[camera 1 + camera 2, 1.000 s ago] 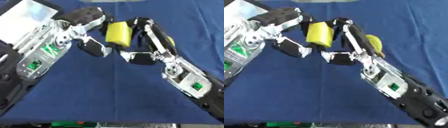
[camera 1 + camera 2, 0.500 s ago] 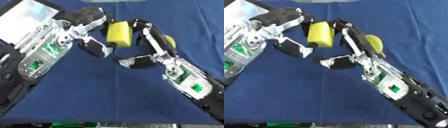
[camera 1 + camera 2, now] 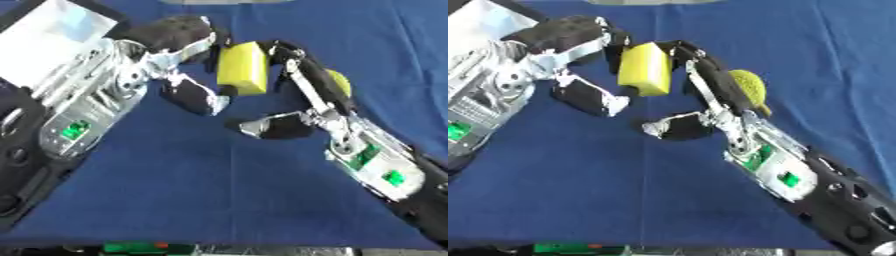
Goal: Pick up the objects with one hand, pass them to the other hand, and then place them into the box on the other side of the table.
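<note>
we are looking at a handover in mid-air above the blue table (image 3: pixel 219 190). the yellow block (image 3: pixel 242 68) is standing with its long axis roughly upright, tilted a little, right between our two hands. our left hand (image 3: pixel 179 47) is sitting on the block's left side, fingers curled over its top-left edge and its thumb lying lower left, so it seems to be the one gripping the block. our right hand (image 3: pixel 702 85) is coming in from the block's right: its long fingers are touching the upper right edge, while the thumb is spread well away below, apart from the block, so that hand is reading as opened and not holding.

we are judging the pass as midway, the block lying just between both palms. a round yellow-green object (image 3: pixel 748 86) is resting on the table behind the right hand. the white box (image 3: pixel 48 42) is lying at the far left, behind our left arm.
</note>
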### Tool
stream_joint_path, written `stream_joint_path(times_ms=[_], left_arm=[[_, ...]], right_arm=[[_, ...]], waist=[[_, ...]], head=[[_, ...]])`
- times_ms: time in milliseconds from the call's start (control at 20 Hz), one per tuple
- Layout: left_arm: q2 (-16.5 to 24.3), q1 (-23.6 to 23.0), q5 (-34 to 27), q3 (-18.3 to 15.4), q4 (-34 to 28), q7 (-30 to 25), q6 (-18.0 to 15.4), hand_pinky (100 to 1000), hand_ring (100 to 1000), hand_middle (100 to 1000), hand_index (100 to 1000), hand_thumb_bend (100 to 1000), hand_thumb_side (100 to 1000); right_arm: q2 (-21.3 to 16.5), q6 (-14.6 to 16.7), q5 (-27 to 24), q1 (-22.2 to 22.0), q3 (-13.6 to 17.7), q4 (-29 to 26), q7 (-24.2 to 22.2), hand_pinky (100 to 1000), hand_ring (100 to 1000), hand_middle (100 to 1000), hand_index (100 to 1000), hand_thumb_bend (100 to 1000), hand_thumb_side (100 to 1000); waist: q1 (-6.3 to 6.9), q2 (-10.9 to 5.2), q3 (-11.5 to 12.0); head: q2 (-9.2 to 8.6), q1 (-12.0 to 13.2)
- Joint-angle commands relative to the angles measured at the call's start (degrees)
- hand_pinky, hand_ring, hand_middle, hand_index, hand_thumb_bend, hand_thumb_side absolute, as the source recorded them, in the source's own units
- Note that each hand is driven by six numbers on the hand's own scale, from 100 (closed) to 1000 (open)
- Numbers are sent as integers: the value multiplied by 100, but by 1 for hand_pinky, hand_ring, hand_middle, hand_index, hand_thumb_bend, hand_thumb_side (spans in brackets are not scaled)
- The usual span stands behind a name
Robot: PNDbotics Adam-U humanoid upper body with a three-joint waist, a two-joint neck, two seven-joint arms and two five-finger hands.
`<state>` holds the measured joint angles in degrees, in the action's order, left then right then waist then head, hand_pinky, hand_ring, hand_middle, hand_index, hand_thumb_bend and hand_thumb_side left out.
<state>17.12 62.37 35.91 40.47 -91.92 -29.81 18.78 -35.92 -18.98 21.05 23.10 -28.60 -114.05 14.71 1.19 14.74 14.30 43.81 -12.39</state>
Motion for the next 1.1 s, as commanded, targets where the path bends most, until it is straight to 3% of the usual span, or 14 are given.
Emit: stream_joint_path(times_ms=[50, 450, 1100], left_arm=[[160, 141, 43, -49, -174, -94, -2, 809, 650, 457, 422, 100, 295], [435, 135, 73, -61, -396, -350, 61, 808, 657, 459, 423, 100, 308], [904, 6, 67, -326, -605, -328, 246, 803, 650, 455, 422, 100, 303]], right_arm=[[-135, -192, 49, 0, 123, -55, 91, 406, 703, 806, 891, 729, 279], [-178, -535, 4, -71, 166, -55, 428, 399, 699, 804, 886, 734, 285], [-231, -597, 9, -169, 177, -55, 527, 401, 700, 805, 885, 729, 300]], waist=[[2, -132, 8], [20, -150, 18], [32, -166, 4]], head=[[31, 13], [31, -9], [31, -14]])
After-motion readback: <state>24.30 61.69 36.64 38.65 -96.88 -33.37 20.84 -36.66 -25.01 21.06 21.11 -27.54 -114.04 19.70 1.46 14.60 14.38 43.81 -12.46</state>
